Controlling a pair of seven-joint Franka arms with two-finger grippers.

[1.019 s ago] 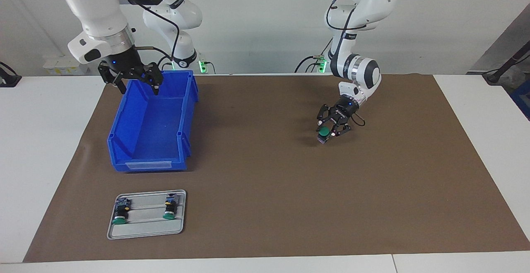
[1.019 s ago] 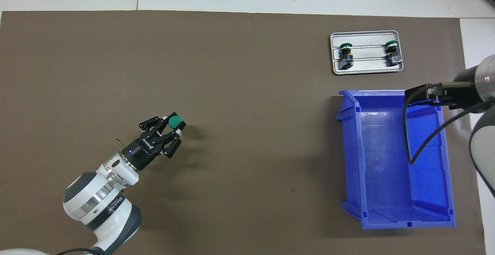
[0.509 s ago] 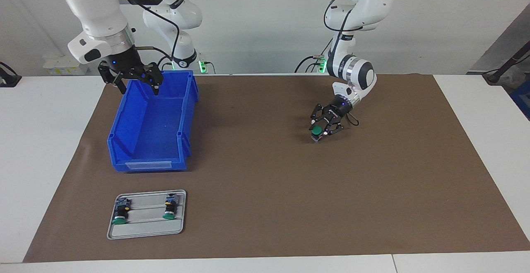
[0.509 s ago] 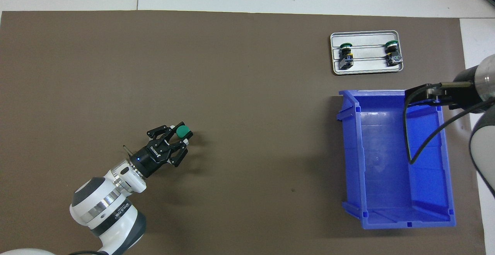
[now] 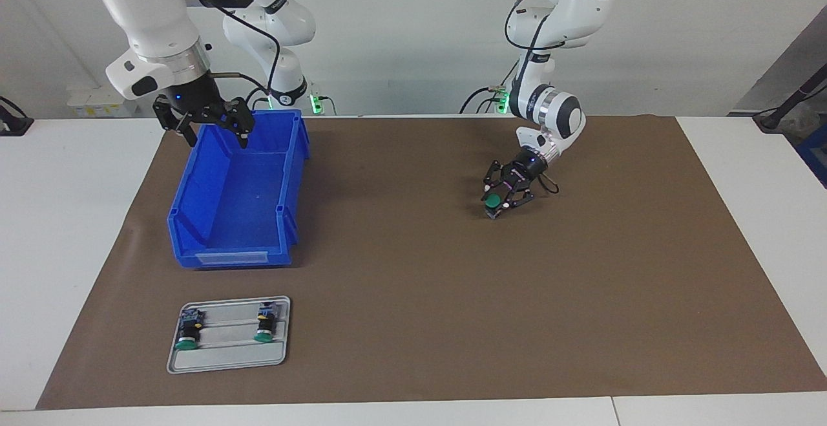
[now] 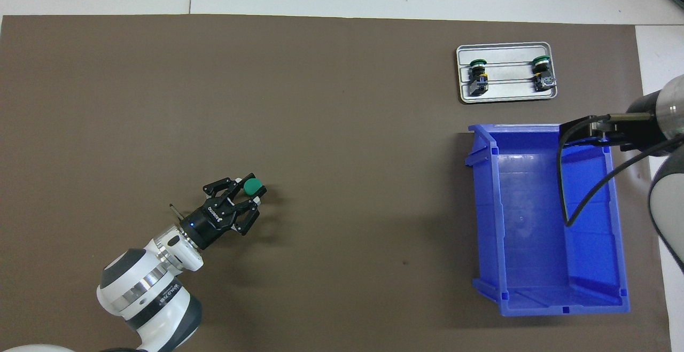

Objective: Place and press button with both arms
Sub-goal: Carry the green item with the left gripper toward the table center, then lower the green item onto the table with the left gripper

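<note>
My left gripper [image 5: 498,205] is shut on a green-capped button [image 5: 493,202] and holds it upright, low over the brown mat toward the left arm's end. I cannot tell whether the button's base touches the mat. The overhead view shows the same gripper [image 6: 247,194] and the button's cap [image 6: 252,185]. My right gripper [image 5: 210,130] is open and empty, and waits over the tray-side end of the blue bin [image 5: 294,174]. Its black fingers [image 6: 574,130] show over the bin's rim in the overhead view.
A grey tray [image 5: 226,361] lies on the mat farther from the robots than the bin, with two more green buttons [image 5: 187,335] [image 5: 263,329] lying on it. It also shows in the overhead view [image 6: 506,95]. The bin [image 6: 483,208] is empty.
My left gripper has carried the button a little toward the right arm's end of the table and lower toward the mat. The right arm has not moved.
</note>
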